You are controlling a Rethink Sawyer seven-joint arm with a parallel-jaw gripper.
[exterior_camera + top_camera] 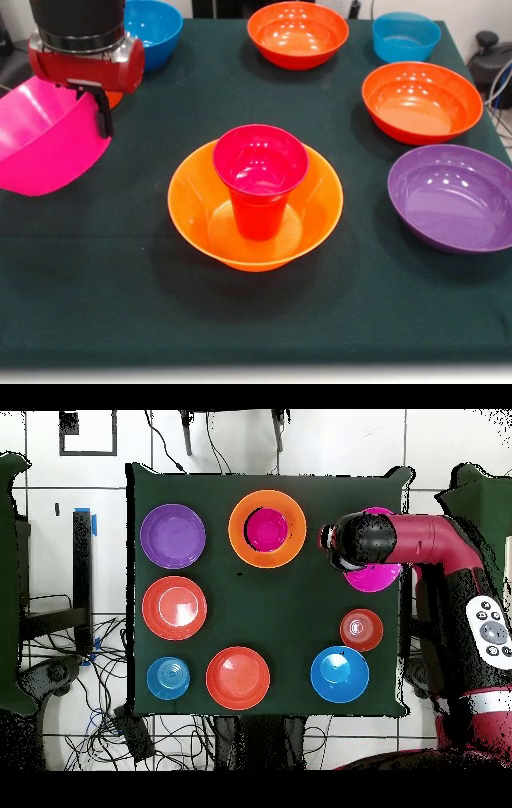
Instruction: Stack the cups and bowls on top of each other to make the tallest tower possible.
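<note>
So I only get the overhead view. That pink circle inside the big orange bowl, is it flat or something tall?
Observer: Tall. From the front it is a red cup standing upright in the orange bowl. Its top is well above the bowl's rim, and its inside looks pink.
Operator: And the pink thing the arm half hides?
Observer: That is a pink bowl. It is not sitting level but tilted steeply, with the gripper at its raised rim.
</note>
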